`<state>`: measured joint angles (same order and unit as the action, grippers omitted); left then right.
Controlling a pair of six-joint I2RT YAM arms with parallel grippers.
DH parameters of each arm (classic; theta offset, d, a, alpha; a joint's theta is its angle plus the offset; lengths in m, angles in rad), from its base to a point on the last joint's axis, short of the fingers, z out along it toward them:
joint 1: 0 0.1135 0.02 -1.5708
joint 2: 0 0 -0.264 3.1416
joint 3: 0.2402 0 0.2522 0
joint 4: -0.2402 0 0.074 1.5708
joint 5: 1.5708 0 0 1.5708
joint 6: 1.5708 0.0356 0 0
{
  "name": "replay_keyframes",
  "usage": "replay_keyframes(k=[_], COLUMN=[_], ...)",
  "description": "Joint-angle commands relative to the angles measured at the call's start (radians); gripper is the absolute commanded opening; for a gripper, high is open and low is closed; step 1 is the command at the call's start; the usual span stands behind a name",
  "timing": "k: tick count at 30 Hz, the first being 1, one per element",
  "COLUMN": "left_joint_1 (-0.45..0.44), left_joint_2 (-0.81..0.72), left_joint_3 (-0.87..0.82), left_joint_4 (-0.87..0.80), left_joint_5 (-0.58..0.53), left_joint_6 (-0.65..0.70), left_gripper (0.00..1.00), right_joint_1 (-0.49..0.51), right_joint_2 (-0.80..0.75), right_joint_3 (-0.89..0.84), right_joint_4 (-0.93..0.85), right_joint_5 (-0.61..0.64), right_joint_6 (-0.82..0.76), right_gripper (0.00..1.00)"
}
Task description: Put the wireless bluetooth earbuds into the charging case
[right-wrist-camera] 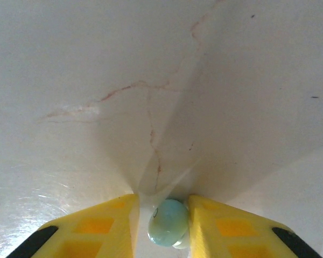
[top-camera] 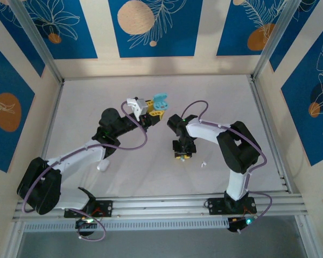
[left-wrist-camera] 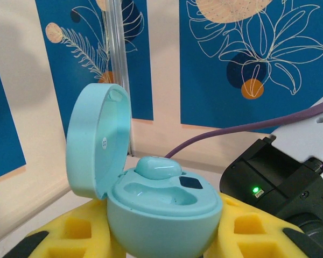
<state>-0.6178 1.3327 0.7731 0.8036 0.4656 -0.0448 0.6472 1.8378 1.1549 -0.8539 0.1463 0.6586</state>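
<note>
Nearest to the bases, a rounded white object lies on the white table just beside the left arm's forearm; it is too small to name with certainty. On the other side, a tiny white piece lies on the table near the right gripper, apart from it, and it also cannot be identified. The right gripper points down at the table. In its wrist camera the two yellow fingers stand close together with a light blue earbud between them, not yet squeezed, a gap left between it and the left finger. The bud rests on the table. Farther from the bases, near the middle of the table, the left gripper is raised and holds a light blue charging case. In the left wrist camera its yellow fingers are narrowed onto the round lower half of the charging case, one on each side. The case lid stands open and upright at the left. A second light blue earbud sits in the far socket, and the nearer socket is free. Behind the case, at the right, a black part of the right arm shows a green light.
</note>
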Motion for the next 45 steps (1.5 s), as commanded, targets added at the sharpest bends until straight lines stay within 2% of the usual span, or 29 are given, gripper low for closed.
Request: replay_keyframes(k=[1, 8, 15, 24, 29, 32, 35, 39, 41, 45], left_joint_1=[-0.011, -0.011, -0.012, -0.011, -0.012, -0.011, -0.012, -0.014, -0.013, -0.013], left_joint_2=[-0.017, -0.02, -0.005, 0.002, 0.002, 0.001, 0.003, 0.024, 0.028, 0.037], left_joint_3=[0.0, -0.001, 0.009, 0.012, 0.012, 0.015, 0.014, 0.02, 0.019, 0.021], left_joint_4=[0.045, 0.039, 0.043, 0.043, 0.043, 0.042, 0.04, 0.063, 0.071, 0.077], left_joint_5=[-0.007, -0.01, -0.005, -0.004, -0.005, -0.007, -0.016, -0.001, -0.004, -0.006], left_joint_6=[0.002, 0.005, 0.002, 0.002, 0.003, 0.003, 0.003, -0.022, -0.026, -0.027], left_gripper=[0.31, 0.31, 0.31, 0.31, 0.31, 0.31, 0.31, 0.31, 0.31, 0.31], right_joint_1=[0.001, 0.002, -0.01, -0.018, -0.02, -0.034, -0.062, -0.15, -0.206, -0.332], right_joint_2=[0.024, 0.029, 0.019, 0.019, -0.023, -0.102, -0.204, -0.367, -0.439, -0.555], right_joint_3=[0.012, 0.012, 0.028, 0.017, 0.02, 0.013, -0.003, -0.035, -0.049, -0.074], right_joint_4=[0.015, 0.013, 0.003, 0.018, 0.012, 0.019, 0.05, 0.089, 0.122, 0.237], right_joint_5=[-0.03, -0.034, -0.031, -0.059, -0.063, -0.089, -0.165, -0.349, -0.463, -0.812], right_joint_6=[0.009, 0.003, 0.009, 0.022, 0.013, -0.005, -0.044, -0.064, -0.062, -0.012], right_gripper=[0.29, 0.22, 0.28, 0.22, 0.2, 0.2, 0.2, 0.2, 0.2, 0.2])
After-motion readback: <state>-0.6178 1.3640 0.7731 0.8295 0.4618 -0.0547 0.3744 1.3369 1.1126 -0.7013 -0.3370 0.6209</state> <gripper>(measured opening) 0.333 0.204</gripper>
